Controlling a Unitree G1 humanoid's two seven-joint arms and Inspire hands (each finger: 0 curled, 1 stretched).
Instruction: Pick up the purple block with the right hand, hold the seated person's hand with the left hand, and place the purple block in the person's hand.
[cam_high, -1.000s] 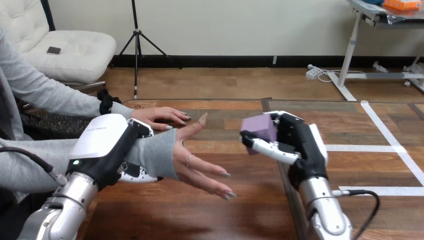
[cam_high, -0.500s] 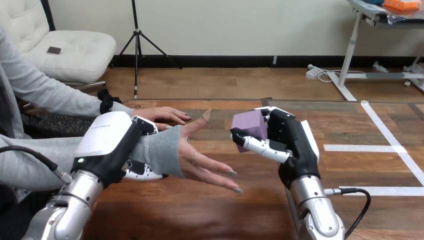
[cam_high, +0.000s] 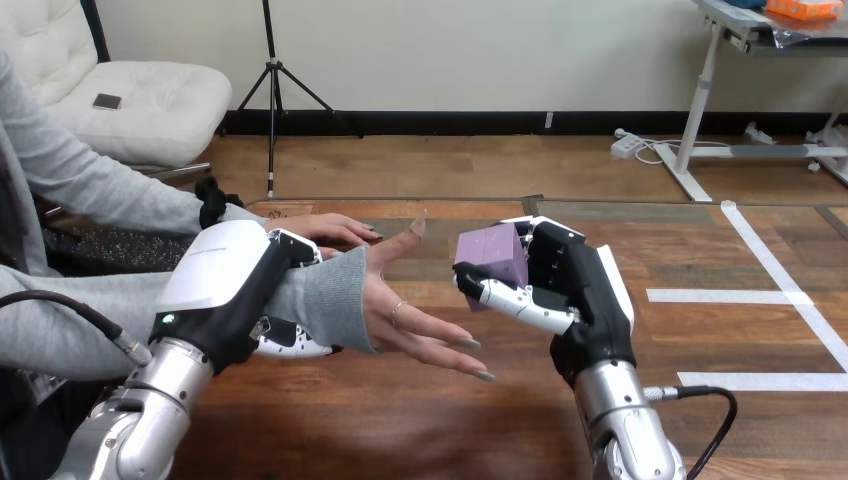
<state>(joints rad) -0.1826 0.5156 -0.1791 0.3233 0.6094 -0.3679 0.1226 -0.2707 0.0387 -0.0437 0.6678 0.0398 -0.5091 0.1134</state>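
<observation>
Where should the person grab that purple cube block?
Probably grip the purple block by its bare top and left faces, from the view's left: the right hand wraps its front and right side, and the person's hand is on that left.

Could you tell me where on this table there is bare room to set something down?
Bare wood lies along the near edge of the table, below the person's open hand, and right of the right hand, around the white tape lines. The middle is crowded: left hand round the person's wrist, purple block, the person's other hand.
</observation>
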